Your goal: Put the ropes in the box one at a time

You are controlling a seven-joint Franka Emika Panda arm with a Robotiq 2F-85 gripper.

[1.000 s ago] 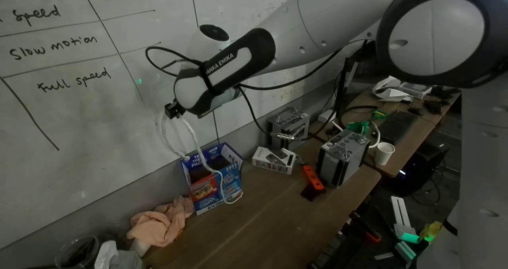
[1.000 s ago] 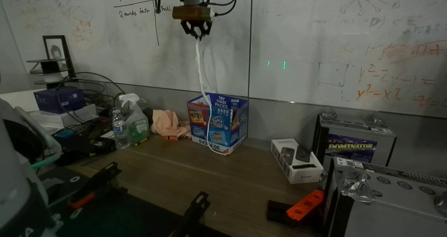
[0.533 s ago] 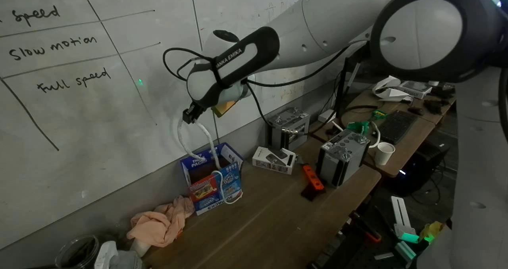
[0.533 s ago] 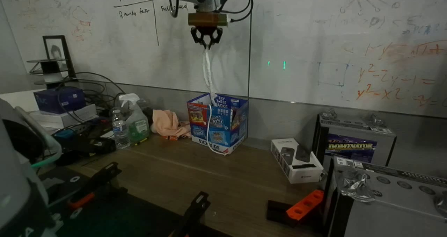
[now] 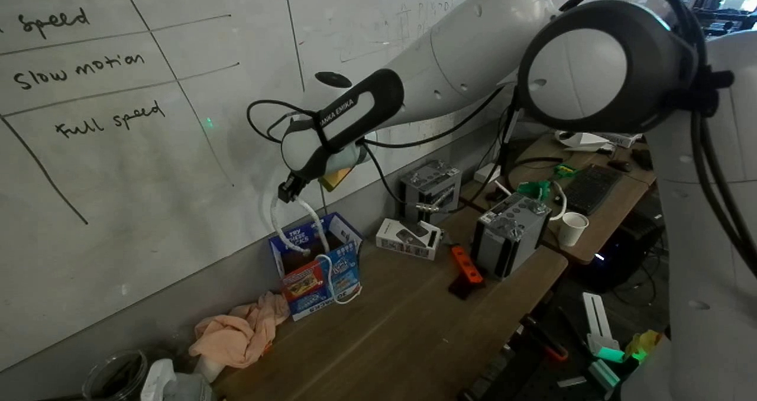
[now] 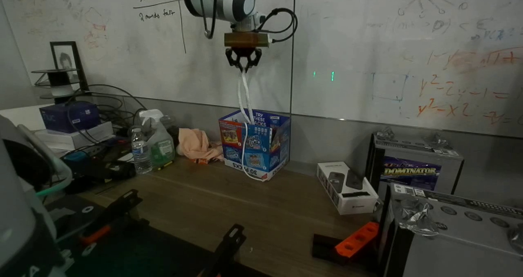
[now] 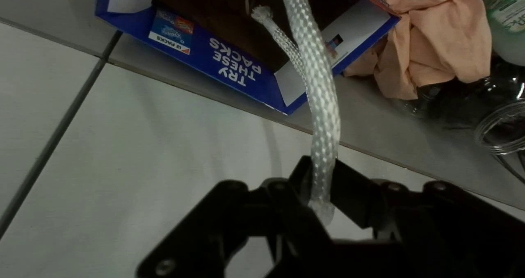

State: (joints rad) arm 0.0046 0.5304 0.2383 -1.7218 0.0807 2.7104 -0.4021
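Note:
My gripper (image 5: 290,196) is above the blue box, its jaws shut on a white rope (image 5: 319,223). Two strands of that rope hang from the fingertips into the box's open top, as both exterior views show. In the wrist view the rope (image 7: 313,73) runs up from between the jaws of the gripper (image 7: 320,163), and a frayed end lies over the opening. The box (image 6: 255,142) stands upright on the table against the wall. A thinner white cord (image 6: 243,154) drapes over its front side, with its lower loop near the table. The box's floor is mostly hidden.
Close behind the box rises the whiteboard (image 6: 351,64). A peach cloth (image 5: 236,336) lies beside the box, near a spray bottle (image 6: 160,144) and a water bottle (image 6: 141,154). Towards the opposite side are a white carton (image 5: 408,241), an orange tool (image 5: 467,264) and grey cases (image 5: 511,235).
The gripper has moved sideways over the box and then lower, carrying the rope. Its hanging strands have gone from the box's rim into the opening. The cord over the front has stayed.

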